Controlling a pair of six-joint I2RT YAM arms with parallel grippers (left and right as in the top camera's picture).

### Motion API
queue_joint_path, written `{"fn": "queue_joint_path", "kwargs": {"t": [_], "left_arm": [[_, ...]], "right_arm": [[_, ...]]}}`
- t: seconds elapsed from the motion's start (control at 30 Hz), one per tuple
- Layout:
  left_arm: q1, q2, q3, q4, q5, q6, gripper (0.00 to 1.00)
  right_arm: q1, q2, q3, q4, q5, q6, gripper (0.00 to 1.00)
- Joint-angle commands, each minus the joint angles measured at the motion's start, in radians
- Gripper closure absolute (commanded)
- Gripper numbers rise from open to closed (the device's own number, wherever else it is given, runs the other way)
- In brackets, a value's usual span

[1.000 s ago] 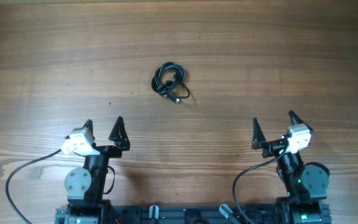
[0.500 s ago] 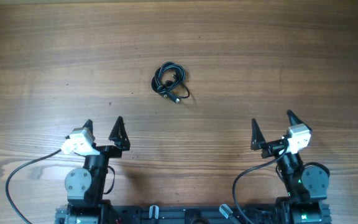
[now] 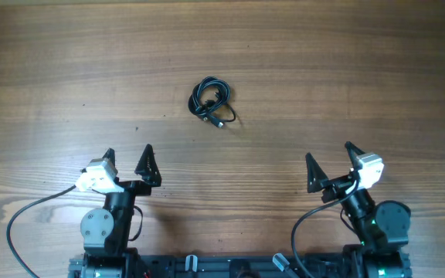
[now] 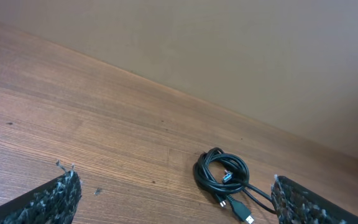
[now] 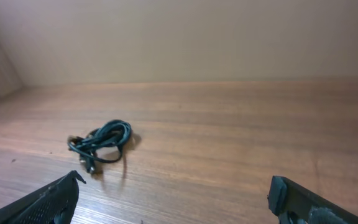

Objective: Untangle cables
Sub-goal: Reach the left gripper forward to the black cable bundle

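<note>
The cables (image 3: 212, 102) are seen knotted on the table (image 3: 52, 62), at 1 o'clock from the left gripper (image 3: 127, 152), 11 o'clock from the right gripper (image 3: 329, 152). Both are held wide apart, nothing grasped.

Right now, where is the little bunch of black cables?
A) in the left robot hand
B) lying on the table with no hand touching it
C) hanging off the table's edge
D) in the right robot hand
B: the cables lie in a small knot on the wooden table, well apart from the left gripper and the right gripper, which are both open and hold nothing.
</note>
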Motion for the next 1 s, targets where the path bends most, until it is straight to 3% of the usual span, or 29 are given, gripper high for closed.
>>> {"fn": "queue_joint_path", "kwargs": {"t": [0.0, 0.23, 0.47, 0.87, 0.97], "left_arm": [[0.007, 0.020, 0.045, -0.003, -0.009, 0.016, 0.00], [0.007, 0.252, 0.280, -0.145, 0.024, 0.079, 0.00], [0.007, 0.678, 0.678, -0.332, 0.034, 0.095, 0.00], [-0.069, 1.373, 1.510, -0.924, 0.085, 0.096, 0.00], [-0.106, 1.507, 1.601, -0.924, 0.088, 0.096, 0.00]], "right_arm": [[-0.004, 0.031, 0.076, -0.017, -0.044, -0.040, 0.00], [-0.004, 0.179, 0.254, -0.117, -0.077, -0.048, 0.00], [-0.004, 0.394, 0.494, -0.229, -0.121, -0.049, 0.00], [-0.004, 0.888, 1.037, -0.670, -0.233, -0.190, 0.00], [-0.004, 1.037, 1.174, -0.787, -0.283, -0.232, 0.00]]}}
